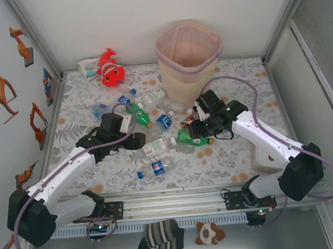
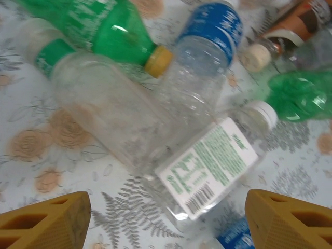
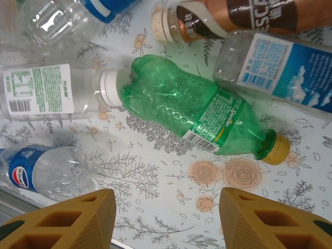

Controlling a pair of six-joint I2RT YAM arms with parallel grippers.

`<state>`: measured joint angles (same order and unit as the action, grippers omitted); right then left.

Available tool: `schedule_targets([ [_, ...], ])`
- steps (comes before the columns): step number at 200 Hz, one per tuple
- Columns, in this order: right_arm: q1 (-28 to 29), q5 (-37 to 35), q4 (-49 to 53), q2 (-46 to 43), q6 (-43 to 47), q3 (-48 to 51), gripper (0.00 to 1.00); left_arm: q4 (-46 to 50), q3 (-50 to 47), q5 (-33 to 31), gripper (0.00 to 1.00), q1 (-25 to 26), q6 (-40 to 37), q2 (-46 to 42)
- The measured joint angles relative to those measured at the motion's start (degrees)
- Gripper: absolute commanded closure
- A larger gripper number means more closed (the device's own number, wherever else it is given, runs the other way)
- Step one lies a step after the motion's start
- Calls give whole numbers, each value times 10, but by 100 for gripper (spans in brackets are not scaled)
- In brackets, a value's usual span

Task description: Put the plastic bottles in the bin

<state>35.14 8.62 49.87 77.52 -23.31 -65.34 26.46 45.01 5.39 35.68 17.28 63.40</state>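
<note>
The bin point(image 1: 189, 79) stands upright at the 12 o'clock edge of the table point(image 1: 238, 159), with a red fish plush point(image 1: 110, 68) well apart at its 9 o'clock. The plastic bottles point(image 1: 165, 120) lie on their sides in a loose heap mid-table, toward 6 o'clock from the bin.

The left gripper point(image 1: 135, 141) hangs at the heap's 9 o'clock, its jaws spread and grasping nothing. In its wrist view, a clear bottle with a white label point(image 2: 207, 166) lies slantwise just ahead of the left gripper point(image 2: 166, 199), cap toward 2 o'clock. The blur there leaves contact uncertain.

The right gripper point(image 1: 200, 135) sits at the heap's 3 o'clock, its 2 fingers point(image 3: 78, 218) parted and empty. Just beyond them lies a green bottle point(image 3: 192, 111), its yellow cap pointing to 4 o'clock. A brown bottle point(image 3: 233, 13) lies at 12 o'clock and a crushed blue-labelled bottle point(image 3: 41, 174) at 8 o'clock.
</note>
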Motion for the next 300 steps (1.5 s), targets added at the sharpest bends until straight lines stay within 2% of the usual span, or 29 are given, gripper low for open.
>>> schedule_targets([
  [22,0,2,-13,12,13,12,46,6,3,25,23,53,-39,-1],
  [53,-1,-9,-22,13,26,16,46,32,3,62,23,109,-139,1],
  [95,-23,-22,-36,-12,36,17,46,44,3,90,21,127,-275,1],
  [135,-38,-36,-42,-57,36,23,46,51,3,94,19,145,-358,45],
  [220,-39,-37,-43,-76,36,26,46,64,14,25,17,206,-394,230],
  [255,-39,-37,-44,-88,34,38,46,71,33,5,25,213,-399,272],
  [300,-39,-33,-54,-106,20,54,46,75,45,0,42,213,-406,275],
])
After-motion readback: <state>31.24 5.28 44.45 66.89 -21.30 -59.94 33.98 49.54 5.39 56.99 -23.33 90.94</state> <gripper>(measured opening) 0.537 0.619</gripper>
